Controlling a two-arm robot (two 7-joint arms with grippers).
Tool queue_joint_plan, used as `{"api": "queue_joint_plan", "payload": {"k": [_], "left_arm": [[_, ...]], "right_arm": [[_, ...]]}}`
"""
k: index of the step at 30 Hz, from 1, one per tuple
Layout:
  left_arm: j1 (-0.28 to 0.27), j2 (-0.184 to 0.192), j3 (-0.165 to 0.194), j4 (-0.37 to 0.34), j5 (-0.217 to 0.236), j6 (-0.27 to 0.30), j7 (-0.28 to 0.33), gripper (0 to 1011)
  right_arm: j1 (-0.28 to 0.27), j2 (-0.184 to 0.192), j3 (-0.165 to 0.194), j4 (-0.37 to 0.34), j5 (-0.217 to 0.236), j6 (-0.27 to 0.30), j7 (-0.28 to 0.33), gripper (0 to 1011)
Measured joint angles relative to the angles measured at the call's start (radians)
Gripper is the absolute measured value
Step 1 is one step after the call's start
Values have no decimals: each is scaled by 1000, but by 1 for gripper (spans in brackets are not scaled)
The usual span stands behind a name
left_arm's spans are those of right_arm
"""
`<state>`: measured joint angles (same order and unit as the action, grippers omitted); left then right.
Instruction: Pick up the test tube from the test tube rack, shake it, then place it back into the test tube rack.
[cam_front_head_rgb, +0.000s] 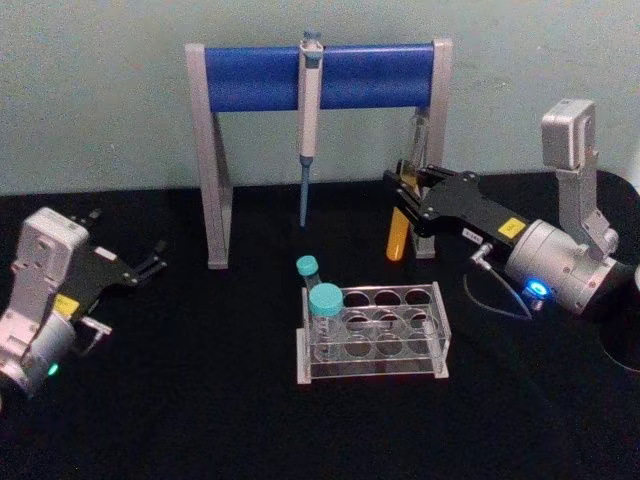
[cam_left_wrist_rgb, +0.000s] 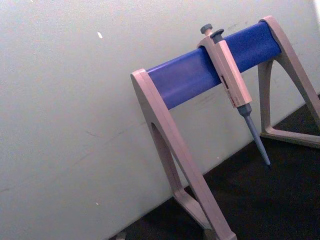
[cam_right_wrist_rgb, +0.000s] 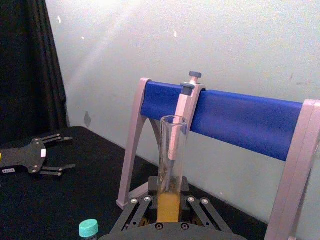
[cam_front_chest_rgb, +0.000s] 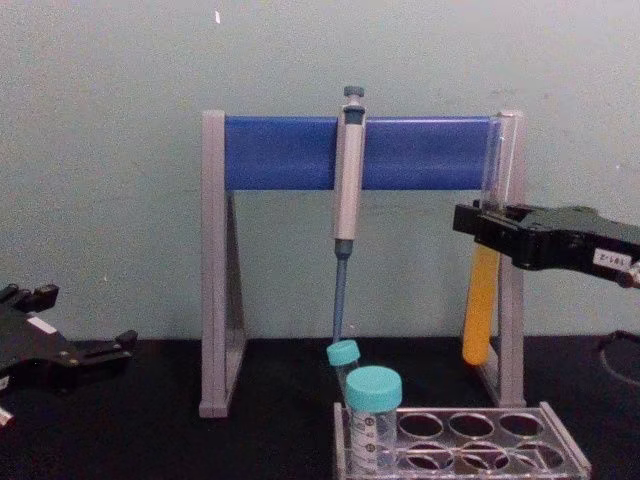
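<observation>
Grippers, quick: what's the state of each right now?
Left gripper: open, holding nothing.
Right gripper: shut on the test tube, held clear of the test tube rack.

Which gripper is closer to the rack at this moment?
Right. The right gripper holds the test tube raised just behind the right half of the rack; the left gripper is open, far off to the rack's left.

Soft even light; pale wall (cam_front_head_rgb: 100, 90) bright, black table (cam_front_head_rgb: 200, 400) dark.
</observation>
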<state>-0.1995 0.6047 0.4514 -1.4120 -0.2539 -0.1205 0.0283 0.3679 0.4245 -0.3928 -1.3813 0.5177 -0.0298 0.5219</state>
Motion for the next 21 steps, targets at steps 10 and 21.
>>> {"api": "queue_joint_plan", "payload": {"k": [10, 21], "left_arm": [[0, 0, 0, 0, 0, 0, 0, 1001], [0, 0, 0, 0, 0, 0, 0, 1001]], "right_arm": [[-8, 2, 2, -11, -1, 0, 0, 238], [-16, 6, 3, -23, -2, 3, -1, 238]]}}
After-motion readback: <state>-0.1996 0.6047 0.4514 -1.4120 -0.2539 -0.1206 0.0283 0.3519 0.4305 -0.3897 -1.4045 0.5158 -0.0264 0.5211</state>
